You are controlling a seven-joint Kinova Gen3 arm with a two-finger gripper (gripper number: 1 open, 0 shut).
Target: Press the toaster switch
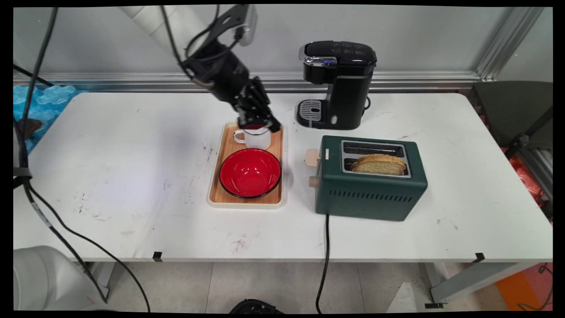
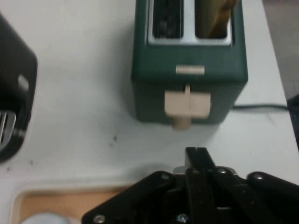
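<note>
Main view: claw [image 1: 259, 125] shut, well above wooden tray [image 1: 215, 176].

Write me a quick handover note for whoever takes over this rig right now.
Gripper: fingers shut together, holding nothing, well above the wooden tray.
Things: the mug stands at the far end of the wooden tray, its handle to the picture's left; the red bowl sits in front of it on the same tray.
Rest: a green toaster right of the tray has bread in its near slot; a black coffee maker stands behind it.
</note>
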